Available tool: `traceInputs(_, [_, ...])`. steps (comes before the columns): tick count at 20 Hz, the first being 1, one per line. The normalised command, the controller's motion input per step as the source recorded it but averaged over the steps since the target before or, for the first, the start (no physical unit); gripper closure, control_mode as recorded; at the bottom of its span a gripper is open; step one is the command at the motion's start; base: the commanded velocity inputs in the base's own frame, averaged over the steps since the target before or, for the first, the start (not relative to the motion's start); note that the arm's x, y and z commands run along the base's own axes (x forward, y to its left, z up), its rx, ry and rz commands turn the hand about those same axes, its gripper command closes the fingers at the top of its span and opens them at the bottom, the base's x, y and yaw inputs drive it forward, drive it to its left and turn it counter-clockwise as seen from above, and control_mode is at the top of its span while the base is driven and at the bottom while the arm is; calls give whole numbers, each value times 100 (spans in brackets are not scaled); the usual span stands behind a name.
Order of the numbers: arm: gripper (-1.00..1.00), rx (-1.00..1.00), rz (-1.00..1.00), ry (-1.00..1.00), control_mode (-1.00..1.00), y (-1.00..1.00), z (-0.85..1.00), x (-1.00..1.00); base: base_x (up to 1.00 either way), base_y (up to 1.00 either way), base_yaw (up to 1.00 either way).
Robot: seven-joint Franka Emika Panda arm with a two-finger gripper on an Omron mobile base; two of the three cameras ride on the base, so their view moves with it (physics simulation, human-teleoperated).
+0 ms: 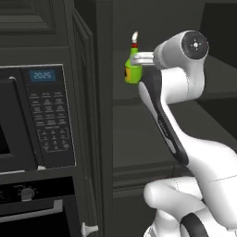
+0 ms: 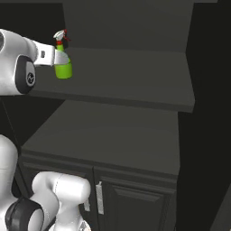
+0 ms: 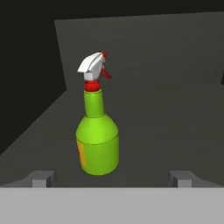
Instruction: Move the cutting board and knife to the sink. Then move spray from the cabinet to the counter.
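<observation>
The spray [image 3: 97, 140], a green bottle with a yellow label, red neck and white trigger nozzle, stands upright on a shelf of the dark cabinet [image 2: 135, 76]. My gripper [image 3: 113, 178] is open, its two fingertips [image 3: 43, 177] spread wide to either side of the bottle's base and not touching it. From the left base view the hand [image 1: 142, 58] reaches in level with the spray [image 1: 133, 70]. The right base view shows the spray [image 2: 63, 66] just past the hand [image 2: 50, 57]. The cutting board, knife, sink and counter are out of view.
A black microwave with a keypad [image 1: 48, 115] sits left of the cabinet, with an oven [image 1: 32, 203] below it. A deeper lower shelf [image 2: 108, 135] lies under the spray's shelf, above closed doors with a handle [image 2: 99, 197]. The cabinet's side wall [image 2: 203, 113] stands to the right.
</observation>
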Motion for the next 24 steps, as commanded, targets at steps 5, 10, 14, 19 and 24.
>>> traceInputs(5, [-100, 0, 0, 7, -100, 2, 0, 51, 0, 0, 0])
traceInputs(10, [-100, 0, 0, 2, -100, 6, 0, 44, 0, 0, 0])
traceInputs(14, [-100, 0, 0, 0, -100, 9, 0, 37, 0, 0, 0])
traceInputs(19, [-100, 0, 0, 0, -100, 12, 0, 35, 0, 0, 0])
traceInputs(24, [-100, 0, 0, 0, -100, 6, -3, 32, 0, 0, 0])
